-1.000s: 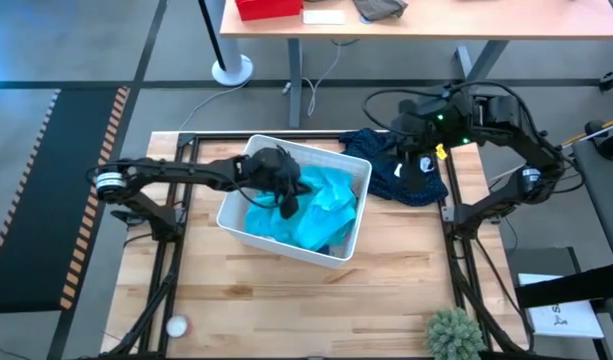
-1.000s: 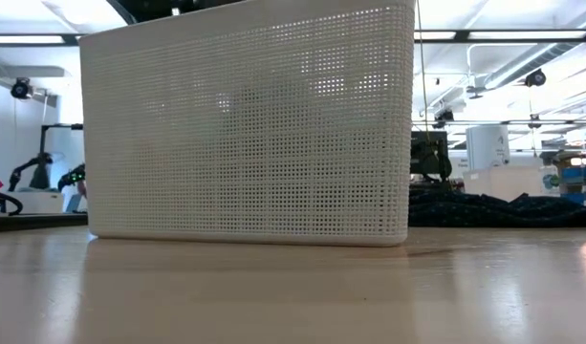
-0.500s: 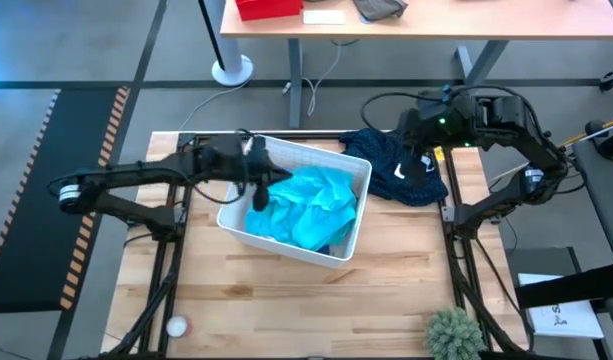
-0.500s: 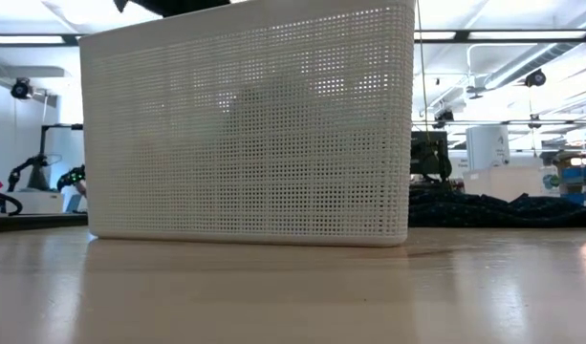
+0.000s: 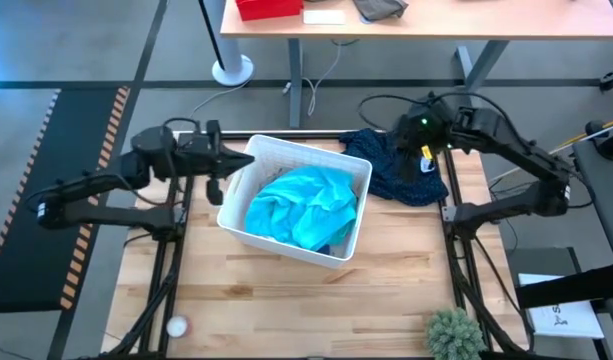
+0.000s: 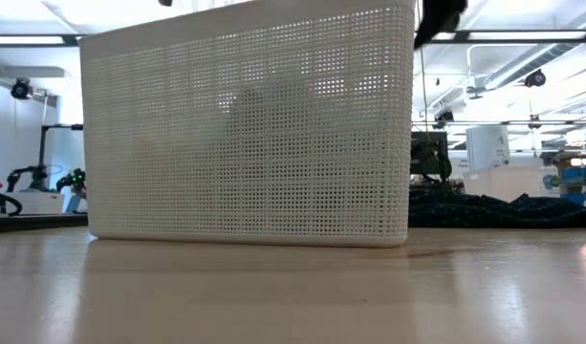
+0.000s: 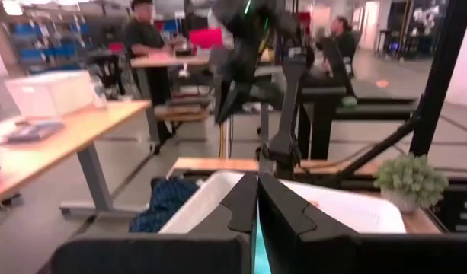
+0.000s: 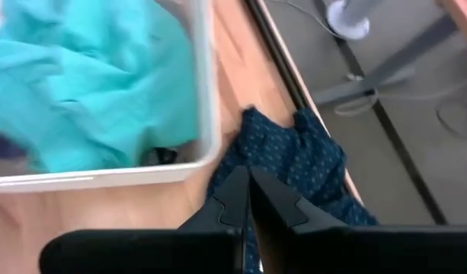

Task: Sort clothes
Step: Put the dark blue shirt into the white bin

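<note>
2 pincers show from above: the left pincer (image 5: 224, 160) hangs clenched and empty just outside the white basket (image 5: 248, 160), the right pincer (image 5: 423, 165) clenched and empty over the navy dotted garment (image 5: 391, 168) lying on the desk (image 5: 286, 300) beside the basket. A teal garment (image 5: 301, 205) fills the basket. Low down, the mesh basket wall hides its contents. Right wrist: navy cloth touches the basket's wall.
</note>
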`<move>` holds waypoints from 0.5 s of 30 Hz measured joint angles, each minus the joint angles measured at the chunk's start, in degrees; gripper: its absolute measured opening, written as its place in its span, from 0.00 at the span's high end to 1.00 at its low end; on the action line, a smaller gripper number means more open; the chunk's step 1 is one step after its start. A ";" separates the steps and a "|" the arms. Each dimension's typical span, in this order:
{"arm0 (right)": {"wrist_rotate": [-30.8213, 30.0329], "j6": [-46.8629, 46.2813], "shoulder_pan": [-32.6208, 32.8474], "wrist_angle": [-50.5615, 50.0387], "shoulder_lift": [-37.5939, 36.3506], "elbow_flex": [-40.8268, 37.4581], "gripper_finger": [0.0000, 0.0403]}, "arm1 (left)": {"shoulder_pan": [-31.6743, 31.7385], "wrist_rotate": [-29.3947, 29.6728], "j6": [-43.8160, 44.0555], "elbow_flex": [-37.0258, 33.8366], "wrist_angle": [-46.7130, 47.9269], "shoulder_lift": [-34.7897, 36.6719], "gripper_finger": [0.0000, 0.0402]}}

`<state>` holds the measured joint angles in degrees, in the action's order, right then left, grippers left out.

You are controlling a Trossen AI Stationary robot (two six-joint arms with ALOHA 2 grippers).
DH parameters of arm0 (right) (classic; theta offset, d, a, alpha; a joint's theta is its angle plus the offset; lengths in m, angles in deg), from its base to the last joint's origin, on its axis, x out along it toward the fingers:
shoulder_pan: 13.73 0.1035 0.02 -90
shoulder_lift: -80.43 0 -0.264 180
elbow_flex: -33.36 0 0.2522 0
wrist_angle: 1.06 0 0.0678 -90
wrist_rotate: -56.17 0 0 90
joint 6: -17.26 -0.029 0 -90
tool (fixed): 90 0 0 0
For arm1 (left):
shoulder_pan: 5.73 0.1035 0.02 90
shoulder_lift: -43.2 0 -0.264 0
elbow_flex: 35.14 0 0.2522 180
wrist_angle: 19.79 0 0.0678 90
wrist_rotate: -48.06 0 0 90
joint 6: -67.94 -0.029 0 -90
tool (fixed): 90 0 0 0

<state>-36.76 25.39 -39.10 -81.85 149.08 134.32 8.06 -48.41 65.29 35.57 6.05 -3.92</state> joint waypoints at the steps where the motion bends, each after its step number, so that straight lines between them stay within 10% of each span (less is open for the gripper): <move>1: 0.23 -0.17 -1.61 1.78 -0.93 -2.55 1.00 | 0.00 0.02 0.04 0.00 -0.02 0.69 1.00; 15: 0.59 -10.25 -9.54 13.13 -1.51 -28.46 0.79 | 0.00 2.76 0.14 -0.11 4.38 2.98 1.00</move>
<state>-36.18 15.14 -48.64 -68.72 147.58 105.86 8.06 -45.65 65.43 35.46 10.43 -0.94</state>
